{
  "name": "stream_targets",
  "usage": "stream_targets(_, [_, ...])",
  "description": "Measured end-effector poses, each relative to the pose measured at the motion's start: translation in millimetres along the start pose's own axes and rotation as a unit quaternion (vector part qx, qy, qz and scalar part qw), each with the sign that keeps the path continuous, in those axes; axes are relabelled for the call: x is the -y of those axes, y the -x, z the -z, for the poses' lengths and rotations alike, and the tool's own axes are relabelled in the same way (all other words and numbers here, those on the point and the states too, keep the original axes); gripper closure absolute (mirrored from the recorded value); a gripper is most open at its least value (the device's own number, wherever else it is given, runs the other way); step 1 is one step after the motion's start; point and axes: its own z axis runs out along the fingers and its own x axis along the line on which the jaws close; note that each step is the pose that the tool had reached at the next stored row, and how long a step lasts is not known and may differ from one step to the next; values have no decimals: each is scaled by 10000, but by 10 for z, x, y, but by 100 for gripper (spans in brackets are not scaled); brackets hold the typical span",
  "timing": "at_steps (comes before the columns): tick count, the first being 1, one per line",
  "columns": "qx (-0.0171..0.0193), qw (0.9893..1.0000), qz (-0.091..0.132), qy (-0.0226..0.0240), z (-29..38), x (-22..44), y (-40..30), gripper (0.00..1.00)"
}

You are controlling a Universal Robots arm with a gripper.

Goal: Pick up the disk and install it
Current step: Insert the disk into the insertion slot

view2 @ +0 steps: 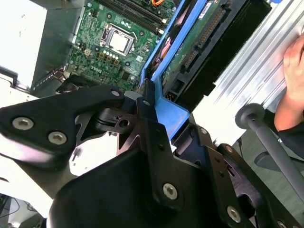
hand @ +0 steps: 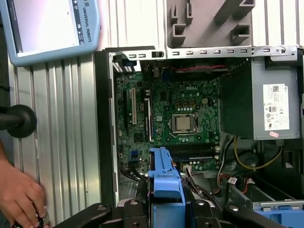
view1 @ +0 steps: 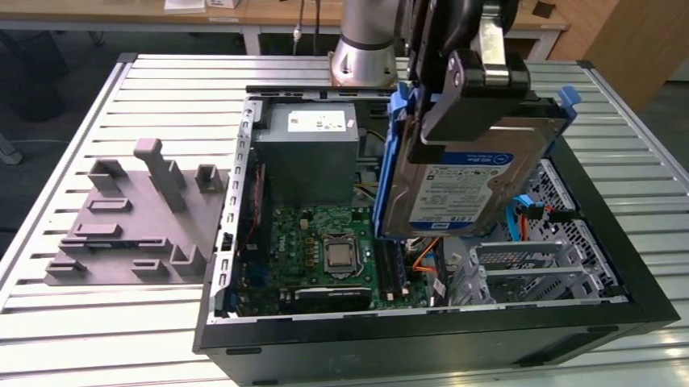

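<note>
One arm (view1: 364, 48) down from above, gripper (view1: 469, 101) tight around the tilted disk (view1: 463, 189), over the open case (view1: 431, 340).

Computer case (view1: 431, 330): open, middle of the exterior view
Motherboard (view1: 306, 242): green, inside case
Power supply (view1: 310, 153): grey box, above motherboard
Grey fixture (view1: 129, 226): exterior view's left, on counter (view1: 108, 339)

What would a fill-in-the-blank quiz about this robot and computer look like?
The gripper holds the disk by its ____ plastic bracket.
The disk hangs over a computer case whose side is ____.
The grey fixture stands on the exterior view's ____ of the case.
Missing: blue; open; left.
</note>
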Motion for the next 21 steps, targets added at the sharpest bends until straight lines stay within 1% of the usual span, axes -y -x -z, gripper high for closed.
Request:
stream_targets(6, [1,10000,0,0,-22,77,3,64])
stream_targets(16, [-3,10000,0,1,-26,86,3,64])
stream_targets(18, [-2,10000,0,3,-31,102,0,64])
stream_targets(21, [-2,10000,0,8,-38,150,-1,64])
